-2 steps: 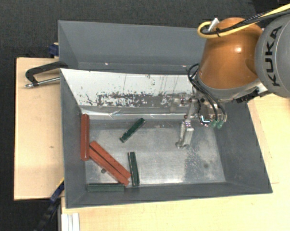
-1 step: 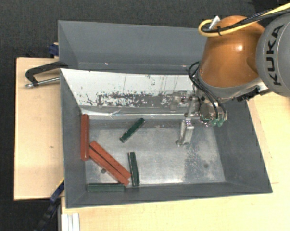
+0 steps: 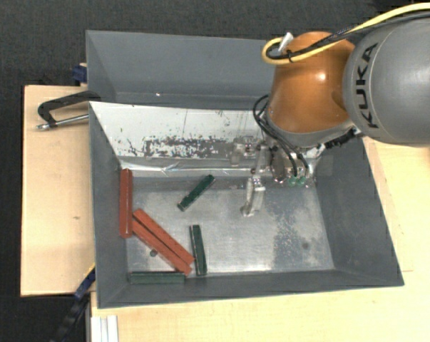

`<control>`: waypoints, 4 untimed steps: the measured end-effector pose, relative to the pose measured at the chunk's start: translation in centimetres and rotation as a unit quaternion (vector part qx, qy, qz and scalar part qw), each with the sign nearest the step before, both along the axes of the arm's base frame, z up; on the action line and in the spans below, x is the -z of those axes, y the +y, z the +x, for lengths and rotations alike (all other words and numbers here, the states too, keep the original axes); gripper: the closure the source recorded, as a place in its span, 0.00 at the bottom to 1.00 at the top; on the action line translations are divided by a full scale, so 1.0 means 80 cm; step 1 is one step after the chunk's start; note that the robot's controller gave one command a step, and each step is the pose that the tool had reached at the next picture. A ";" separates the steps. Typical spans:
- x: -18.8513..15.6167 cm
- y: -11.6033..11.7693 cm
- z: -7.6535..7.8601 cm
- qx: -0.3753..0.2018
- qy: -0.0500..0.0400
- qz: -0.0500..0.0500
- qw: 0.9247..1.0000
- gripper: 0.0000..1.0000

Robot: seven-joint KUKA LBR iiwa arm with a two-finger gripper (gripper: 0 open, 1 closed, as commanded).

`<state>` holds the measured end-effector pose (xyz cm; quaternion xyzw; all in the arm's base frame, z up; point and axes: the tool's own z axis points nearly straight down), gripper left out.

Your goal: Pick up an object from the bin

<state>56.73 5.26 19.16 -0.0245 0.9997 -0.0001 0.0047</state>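
A short dark green stick (image 3: 196, 192) lies mid-bin on the floor, its long axis diagonal with the right end toward the back wall. It is to the left of the fingers (image 3: 252, 199) and apart from them, with bare floor between. Whether they are spread or clenched I cannot tell. Red-brown bars (image 3: 161, 239) and other green sticks (image 3: 197, 249) lie farther left and forward, so nothing blocks the way.

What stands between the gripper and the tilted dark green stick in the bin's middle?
Nothing visible. Only bare bin floor separates the gripper from the tilted dark green stick; the red-brown sticks lie further left.
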 end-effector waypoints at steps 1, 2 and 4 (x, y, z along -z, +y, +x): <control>0.086 0.013 0.021 -0.013 0.002 0.001 1.000 0.00; 0.125 0.014 0.031 -0.073 0.005 0.000 0.997 0.00; 0.142 0.088 0.031 -0.186 0.003 0.000 0.983 1.00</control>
